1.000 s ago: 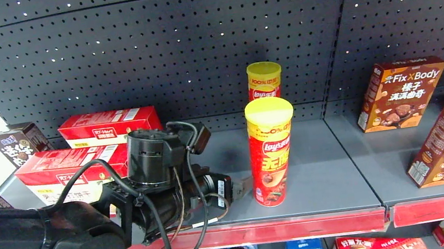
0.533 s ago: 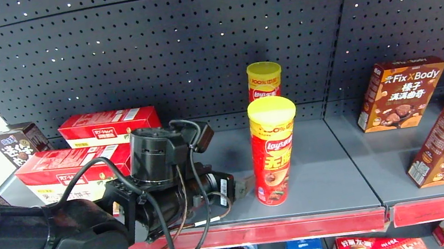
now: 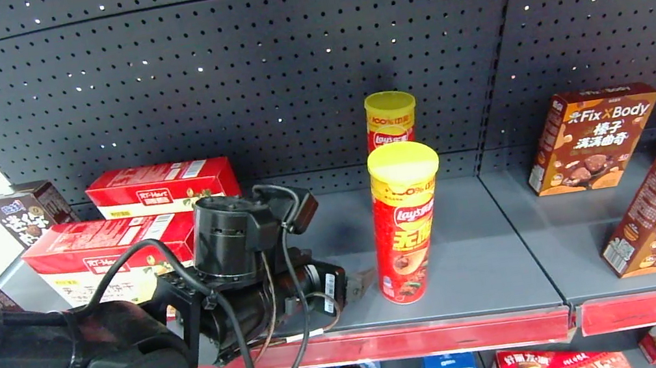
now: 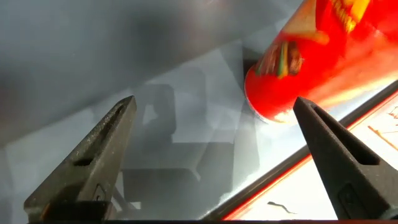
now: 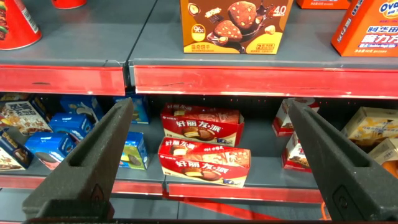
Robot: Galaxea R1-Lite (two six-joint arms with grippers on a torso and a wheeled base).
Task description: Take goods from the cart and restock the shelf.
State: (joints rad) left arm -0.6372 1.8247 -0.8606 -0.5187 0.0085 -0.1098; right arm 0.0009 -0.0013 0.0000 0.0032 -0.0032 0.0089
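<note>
So the tall red chip can with the yellow lid (image 3: 408, 224) is standing upright on the grey metal shelf (image 3: 483, 251), pretty close to the red price rail (image 3: 418, 339) along the front edge. Right behind it, up against the black pegboard back wall (image 3: 220, 82), there's a second yellow-lidded can (image 3: 390, 116).

There's decent room either side. It's bare grey across to the brown cookie boxes (image 3: 590, 136) on the right, and there's a gap to the flat red boxes (image 3: 107, 245) on the left. The left gripper (image 3: 364, 280) sits low in that gap, just beside the can's base and not touching it.

The left wrist view makes it clearer: fingers spread wide, nothing between them, and the can's bottom is out past the tips.

The right wrist view has the right gripper (image 5: 210, 104) spread wide and empty too, facing lower shelves with red-and-yellow pie boxes (image 5: 202, 146).
</note>
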